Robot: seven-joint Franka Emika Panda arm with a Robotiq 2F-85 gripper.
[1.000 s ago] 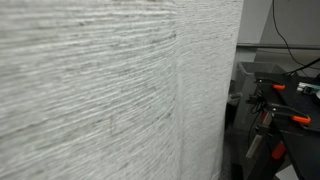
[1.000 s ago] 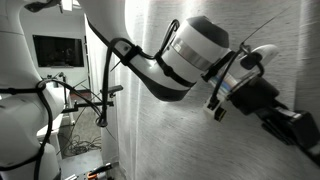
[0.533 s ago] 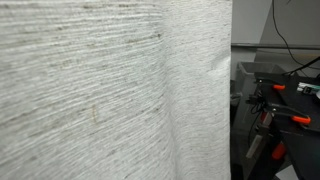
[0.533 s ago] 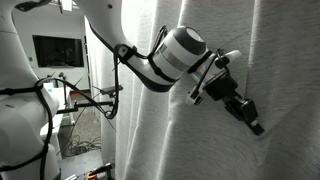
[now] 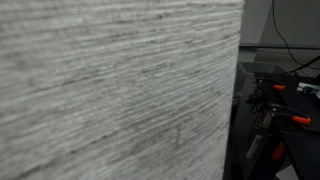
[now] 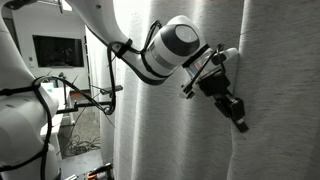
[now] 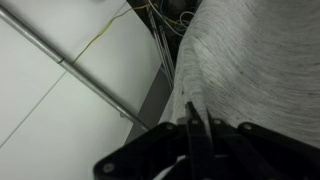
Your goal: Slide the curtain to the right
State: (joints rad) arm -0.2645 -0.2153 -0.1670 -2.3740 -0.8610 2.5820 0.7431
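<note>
The curtain (image 5: pixel 110 90), a huge light grey-white woven sheet with fine horizontal threads, fills most of one exterior view. It hangs in soft vertical folds in an exterior view (image 6: pixel 285 80). My gripper (image 6: pixel 238 120) sits at the end of the arm reaching across the fabric. In the wrist view my gripper (image 7: pixel 195 128) is shut, its dark fingers pinching a raised fold of the curtain (image 7: pixel 250 60).
A black stand with orange clamps (image 5: pixel 280 112) stands beside the curtain's edge. A monitor (image 6: pixel 58 50) is behind the arm. A metal rod (image 7: pixel 80 72) and hanging cables (image 7: pixel 165 25) show against the white wall.
The gripper and wrist have moved leftwards in the exterior view that shows the arm, pulling the fabric along. In the close exterior view the fold has flattened and the curtain's edge has shifted.
</note>
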